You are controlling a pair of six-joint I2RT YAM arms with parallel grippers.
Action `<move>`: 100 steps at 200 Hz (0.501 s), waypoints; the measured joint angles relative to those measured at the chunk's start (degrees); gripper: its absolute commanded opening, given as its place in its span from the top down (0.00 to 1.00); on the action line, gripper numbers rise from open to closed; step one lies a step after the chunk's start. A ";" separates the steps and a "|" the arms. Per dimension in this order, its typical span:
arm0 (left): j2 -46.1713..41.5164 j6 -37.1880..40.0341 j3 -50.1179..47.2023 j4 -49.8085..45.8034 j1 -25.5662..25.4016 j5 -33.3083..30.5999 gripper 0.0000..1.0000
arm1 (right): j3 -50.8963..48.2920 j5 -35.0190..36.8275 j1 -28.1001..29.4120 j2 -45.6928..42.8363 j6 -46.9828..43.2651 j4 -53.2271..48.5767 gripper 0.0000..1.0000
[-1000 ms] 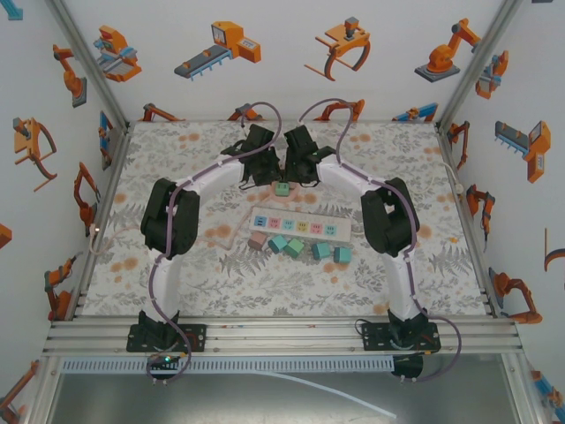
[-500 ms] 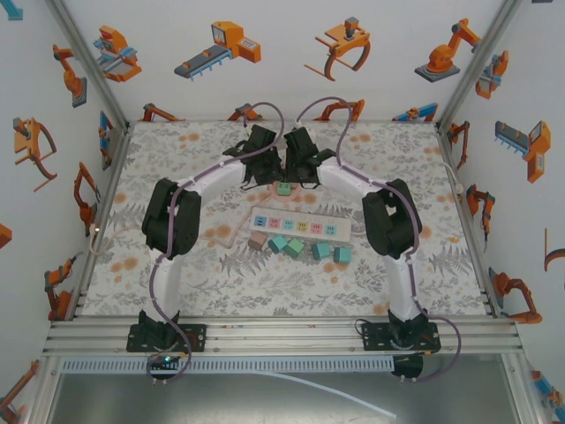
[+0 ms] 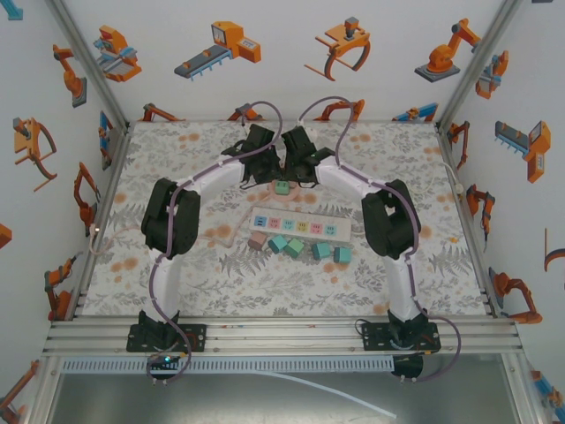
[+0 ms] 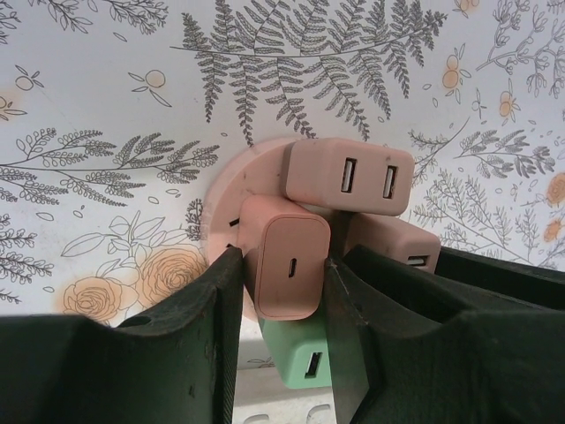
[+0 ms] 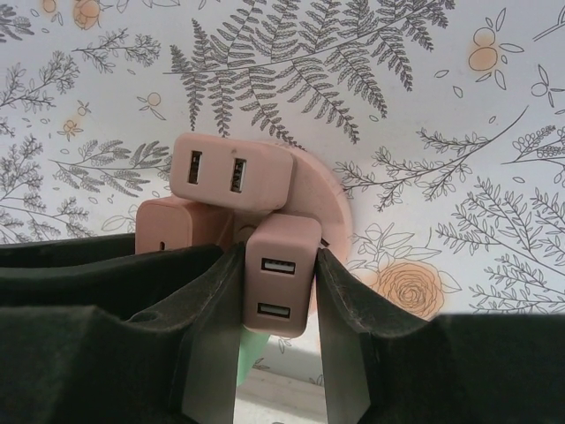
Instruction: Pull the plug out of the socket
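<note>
A round pink socket (image 4: 228,190) stands on the table at the far middle, with several plugs stuck in it. My left gripper (image 4: 282,265) is shut on a pink plug with one small port (image 4: 287,274). My right gripper (image 5: 278,265) is shut on a pink plug with two USB ports (image 5: 282,287) on the same socket (image 5: 325,199). Another pink two-port plug (image 4: 349,177) sits on the socket's top, and a green plug (image 4: 305,358) hangs below. In the top view the two grippers (image 3: 265,172) (image 3: 300,170) meet head-on around the green plug (image 3: 281,187).
A white power strip (image 3: 300,225) lies in the middle of the table just below the grippers. Several loose plugs, one pink (image 3: 257,240) and the rest teal (image 3: 320,251), lie along its near side. White walls enclose the floral mat (image 3: 177,265).
</note>
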 measured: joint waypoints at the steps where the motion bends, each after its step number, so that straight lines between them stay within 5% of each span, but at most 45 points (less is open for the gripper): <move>1: 0.02 0.00 0.00 0.00 0.02 -0.04 1.00 | -0.02 -0.04 -0.02 0.00 0.17 0.07 1.00; 100: 1.27 -0.17 0.57 3.13 0.11 -1.14 1.00 | 3.15 0.09 -1.03 0.31 1.40 -1.97 1.00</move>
